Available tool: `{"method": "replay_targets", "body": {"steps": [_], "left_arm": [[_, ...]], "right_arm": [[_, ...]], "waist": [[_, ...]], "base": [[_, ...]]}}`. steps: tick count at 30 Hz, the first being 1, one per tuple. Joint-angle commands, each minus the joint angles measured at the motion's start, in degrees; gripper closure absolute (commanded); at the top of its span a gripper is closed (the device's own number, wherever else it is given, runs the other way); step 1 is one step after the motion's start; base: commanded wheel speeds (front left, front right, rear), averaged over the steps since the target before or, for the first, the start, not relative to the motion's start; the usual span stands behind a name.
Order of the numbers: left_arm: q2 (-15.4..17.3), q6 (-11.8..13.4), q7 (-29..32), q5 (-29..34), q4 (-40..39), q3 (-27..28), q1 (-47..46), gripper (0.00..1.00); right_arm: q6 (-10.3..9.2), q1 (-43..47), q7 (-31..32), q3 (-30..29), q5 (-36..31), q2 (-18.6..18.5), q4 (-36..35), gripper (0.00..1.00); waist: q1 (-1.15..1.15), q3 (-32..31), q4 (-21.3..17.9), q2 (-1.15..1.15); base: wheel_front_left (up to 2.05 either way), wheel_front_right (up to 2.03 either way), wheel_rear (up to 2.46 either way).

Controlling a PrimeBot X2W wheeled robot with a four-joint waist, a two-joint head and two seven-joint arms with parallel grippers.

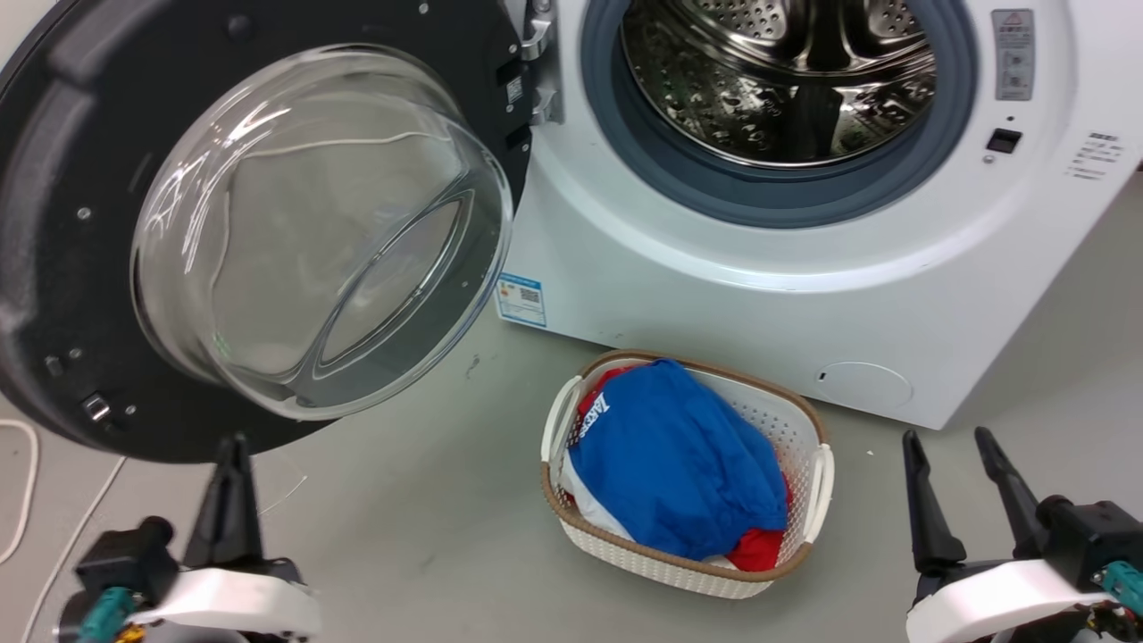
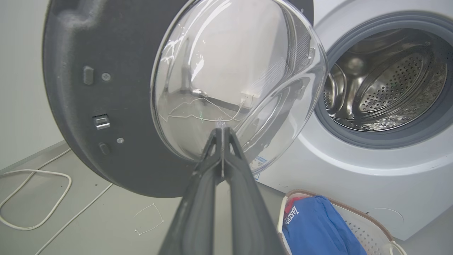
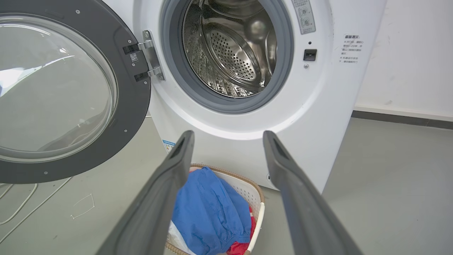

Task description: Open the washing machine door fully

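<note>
The washing machine door (image 1: 54,268) is swung out to the left, its black inner face and bulging clear glass bowl (image 1: 321,232) turned toward me, held by a metal hinge (image 1: 538,62). It also shows in the left wrist view as the door (image 2: 88,106) and in the right wrist view as the door (image 3: 131,95). My left gripper (image 1: 235,444) is shut with nothing in it, just below the door's lower rim; its tips (image 2: 222,131) point at the bowl's underside. My right gripper (image 1: 946,438) stands open at lower right, away from the door, its fingers (image 3: 180,156) spread wide.
The white washing machine (image 1: 696,295) stands behind, its steel drum (image 1: 777,71) exposed inside a grey rubber ring. A white laundry basket (image 1: 813,482) with blue and red clothes sits on the grey floor in front. A white cable (image 2: 35,198) lies on the floor at left.
</note>
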Motion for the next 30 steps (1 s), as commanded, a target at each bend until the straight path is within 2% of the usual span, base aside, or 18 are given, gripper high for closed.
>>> {"method": "replay_targets", "body": {"steps": [1, 14, 21, 30], "left_arm": [[-0.1, -0.2, 0.3, 0.6, -0.5, -0.8, 0.7, 0.02], [0.0, -1.4, 2.8, 2.9, -1.2, -6.5, -2.0, 0.0], [0.2, -1.9, 2.9, 3.0, 0.8, -8.3, -3.4, 0.0], [0.2, -1.9, 2.2, 2.3, 2.6, -9.0, -3.4, 0.0]], "right_arm": [[-0.02, 0.7, -0.4, 0.2, 0.2, 0.1, 0.3, 0.0], [-0.02, -0.8, -1.1, 1.9, -0.5, 0.1, 1.1, 0.0], [-0.02, -1.5, -1.6, 2.5, -0.4, 0.1, 2.2, 0.0], [-0.02, -0.5, -2.0, 2.9, -0.4, 0.1, 2.9, 0.0]], "waist": [[0.0, -0.6, -0.9, 0.0], [0.0, -0.8, -9.2, 0.0], [0.0, -0.7, -15.5, 0.0], [0.0, -1.1, -19.3, 0.0]], "base": [[0.0, 0.0, 0.0], [0.0, 0.0, 0.0], [0.0, 0.0, 0.0], [0.0, 0.0, 0.0]]}}
